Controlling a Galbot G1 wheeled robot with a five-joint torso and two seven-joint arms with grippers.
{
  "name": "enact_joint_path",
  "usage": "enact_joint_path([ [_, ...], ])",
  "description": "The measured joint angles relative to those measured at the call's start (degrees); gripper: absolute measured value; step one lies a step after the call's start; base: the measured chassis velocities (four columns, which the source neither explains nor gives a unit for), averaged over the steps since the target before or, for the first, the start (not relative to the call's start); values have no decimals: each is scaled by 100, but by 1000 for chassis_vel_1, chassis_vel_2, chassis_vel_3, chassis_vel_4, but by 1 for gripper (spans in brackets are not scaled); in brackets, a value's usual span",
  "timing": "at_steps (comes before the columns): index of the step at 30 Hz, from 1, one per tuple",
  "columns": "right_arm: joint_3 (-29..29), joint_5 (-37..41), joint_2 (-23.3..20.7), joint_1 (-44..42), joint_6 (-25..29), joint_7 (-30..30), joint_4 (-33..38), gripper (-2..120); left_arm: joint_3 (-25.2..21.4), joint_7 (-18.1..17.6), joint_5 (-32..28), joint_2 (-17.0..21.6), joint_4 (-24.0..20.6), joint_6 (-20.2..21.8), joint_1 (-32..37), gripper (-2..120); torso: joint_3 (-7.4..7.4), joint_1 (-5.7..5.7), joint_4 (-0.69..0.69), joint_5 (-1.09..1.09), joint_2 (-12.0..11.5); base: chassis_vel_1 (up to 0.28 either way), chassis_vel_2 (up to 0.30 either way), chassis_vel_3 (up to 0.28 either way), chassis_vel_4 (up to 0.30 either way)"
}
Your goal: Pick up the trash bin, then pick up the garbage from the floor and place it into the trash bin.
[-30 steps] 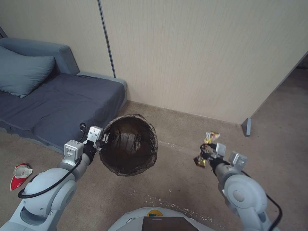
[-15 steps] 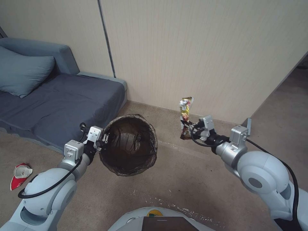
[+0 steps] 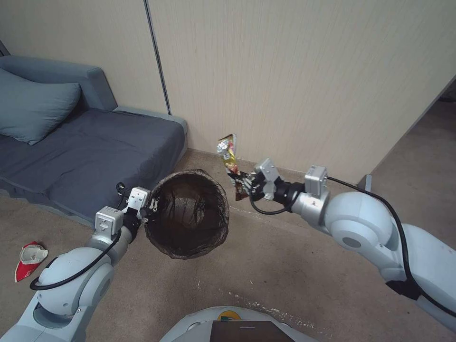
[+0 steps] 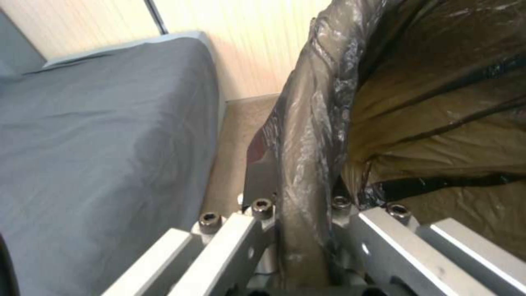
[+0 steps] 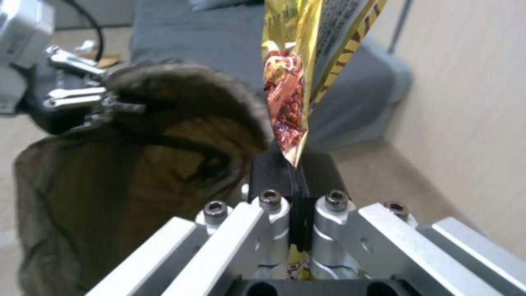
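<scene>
The trash bin (image 3: 187,216), lined with a dark bag, hangs above the floor (image 3: 266,266) with my left gripper (image 3: 148,205) shut on its near-left rim (image 4: 304,164). My right gripper (image 3: 247,183) is shut on a gold and red snack wrapper (image 3: 229,154), a piece of garbage that stands upright just right of the bin's rim. In the right wrist view the wrapper (image 5: 298,82) rises from between the black pads (image 5: 274,172), with the bin (image 5: 137,164) beside it. Another piece of garbage, a red and white wrapper (image 3: 29,259), lies on the carpet at the far left.
A grey sofa (image 3: 90,156) with a cushion (image 3: 33,109) stands at the left, close behind the bin. A beige panelled wall (image 3: 294,85) runs behind. My white base (image 3: 228,327) shows at the bottom edge. Open carpet lies at the right.
My right arm has lifted the snack wrapper higher and carried it left, up to the bin's right rim. The left arm and bin have barely moved.
</scene>
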Motion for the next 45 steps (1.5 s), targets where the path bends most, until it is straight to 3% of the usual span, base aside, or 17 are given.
enact_joint_path([
  [4,-474,108,163,325,4,139,-125,0,6,1,25,-25,21,0,-9,0,0,0,-1,0,0,0,0,0,0],
  [10,-1534,522,789,1004,12,527,-383,0,-10,4,91,-62,95,0,-3,0,0,0,-1,1,0,0,0,0,0],
  [22,-2469,1150,1402,1760,-69,1085,-616,0,-47,19,132,-87,164,0,-18,0,-1,0,-2,0,0,0,0,0,0],
  [33,-2746,746,1873,1255,46,1033,-1651,0,-148,23,37,1,183,0,-42,0,0,0,-2,1,0,0,0,0,0],
  [43,-2774,489,2103,1024,104,997,-2127,0,-154,22,-7,24,222,0,-66,0,-1,0,-2,0,0,0,0,0,0],
  [45,-2773,487,2171,1005,142,999,-2231,6,-138,22,-8,18,243,0,-90,0,-1,0,-2,1,0,0,0,0,0],
])
